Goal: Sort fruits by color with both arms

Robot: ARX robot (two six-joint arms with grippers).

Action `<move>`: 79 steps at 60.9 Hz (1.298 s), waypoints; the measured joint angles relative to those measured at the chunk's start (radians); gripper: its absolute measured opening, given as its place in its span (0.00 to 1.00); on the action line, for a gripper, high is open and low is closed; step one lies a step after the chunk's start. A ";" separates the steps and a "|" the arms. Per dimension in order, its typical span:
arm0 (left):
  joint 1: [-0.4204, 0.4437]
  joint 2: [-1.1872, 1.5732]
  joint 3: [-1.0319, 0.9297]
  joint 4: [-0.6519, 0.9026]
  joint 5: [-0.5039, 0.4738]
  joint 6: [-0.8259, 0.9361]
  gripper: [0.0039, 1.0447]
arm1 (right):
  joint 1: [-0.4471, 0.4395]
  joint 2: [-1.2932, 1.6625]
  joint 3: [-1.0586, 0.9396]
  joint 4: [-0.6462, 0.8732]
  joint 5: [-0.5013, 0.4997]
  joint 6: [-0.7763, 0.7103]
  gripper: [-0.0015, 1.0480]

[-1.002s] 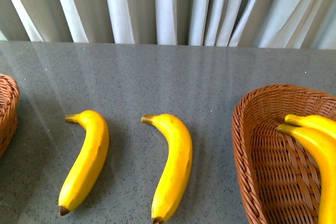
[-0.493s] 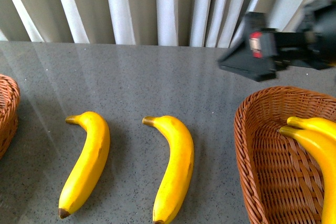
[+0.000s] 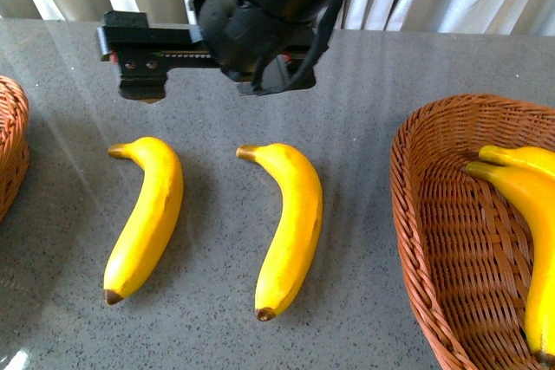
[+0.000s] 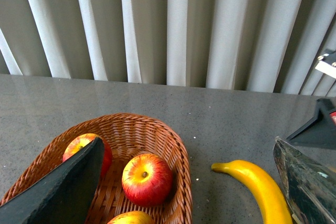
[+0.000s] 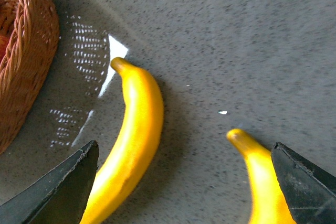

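Note:
Two yellow bananas lie side by side on the grey table, the left one (image 3: 143,214) and the middle one (image 3: 290,223). My right arm (image 3: 260,6) reaches across the far side of the table, and its gripper (image 3: 143,71) hangs above and behind the left banana. In the right wrist view the gripper (image 5: 182,166) is open and empty, with the left banana (image 5: 131,145) and the middle banana (image 5: 262,182) between its fingers. My left gripper (image 4: 186,192) is open and empty over the rim of the left basket (image 4: 178,156). That basket holds red apples (image 4: 147,179), one half hidden (image 4: 84,148).
A wicker basket (image 3: 425,240) at the right holds two more bananas (image 3: 520,205). The left basket's edge (image 3: 13,153) shows at the far left. A banana (image 4: 260,190) lies just beside the left basket. Grey curtains hang behind the table.
My right arm has swung from the upper right across to the left and now hangs over the bananas. The view has shifted slightly. The bananas have not moved.

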 joint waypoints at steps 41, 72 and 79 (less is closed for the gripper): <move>0.000 0.000 0.000 0.000 0.000 0.000 0.91 | 0.067 0.285 0.375 -0.214 0.025 0.143 0.91; 0.000 0.000 0.000 0.000 0.000 0.000 0.91 | 0.068 0.346 0.440 -0.284 0.003 0.240 0.91; 0.000 0.000 0.000 0.000 0.000 0.000 0.91 | 0.068 0.360 0.440 -0.286 0.006 0.240 0.91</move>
